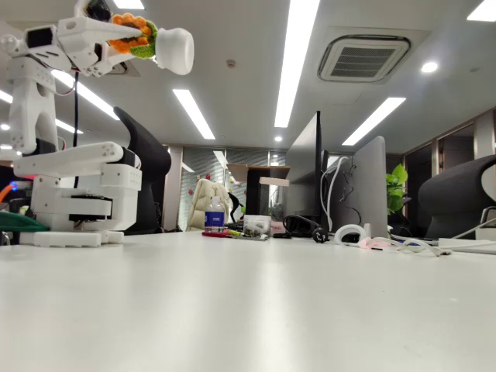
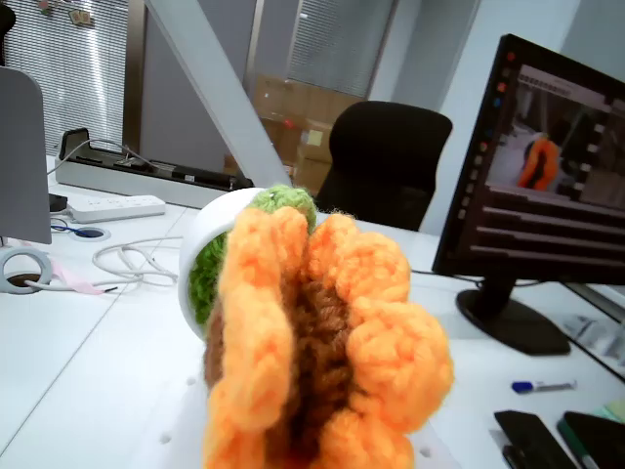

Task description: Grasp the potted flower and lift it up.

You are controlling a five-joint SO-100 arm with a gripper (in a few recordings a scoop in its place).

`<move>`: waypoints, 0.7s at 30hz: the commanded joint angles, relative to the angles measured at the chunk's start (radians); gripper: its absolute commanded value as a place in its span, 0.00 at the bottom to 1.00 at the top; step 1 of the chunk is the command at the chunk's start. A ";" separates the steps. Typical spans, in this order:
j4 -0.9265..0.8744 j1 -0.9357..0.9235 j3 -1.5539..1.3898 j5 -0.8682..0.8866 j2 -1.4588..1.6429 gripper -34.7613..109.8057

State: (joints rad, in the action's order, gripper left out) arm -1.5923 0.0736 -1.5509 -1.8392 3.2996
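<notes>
Your gripper [image 1: 116,39] pinches the flower [image 1: 151,43] by its soft petals, seemingly, high at far left; it could slip.

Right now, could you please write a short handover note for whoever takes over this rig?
Hand: shut on the potted flower, raised high above the white table in the fixed view.
Flower: tipped on its side, white pot pointing right, orange petals pressed in the hand; the wrist view shows the bloom close up.
Done: grasped and lifted well clear of the table.
Left: nothing but holding it steady; the grip looks to be on the soft bloom, so watch for slipping.
</notes>
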 commanded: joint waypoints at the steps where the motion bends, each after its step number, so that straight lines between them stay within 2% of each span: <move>1: -0.009 0.003 0.003 -0.003 0.002 0.24; 21: -0.011 0.003 0.005 0.008 0.002 0.24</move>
State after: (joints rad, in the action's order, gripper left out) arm -1.5923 0.0736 -1.5509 -1.8300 3.2996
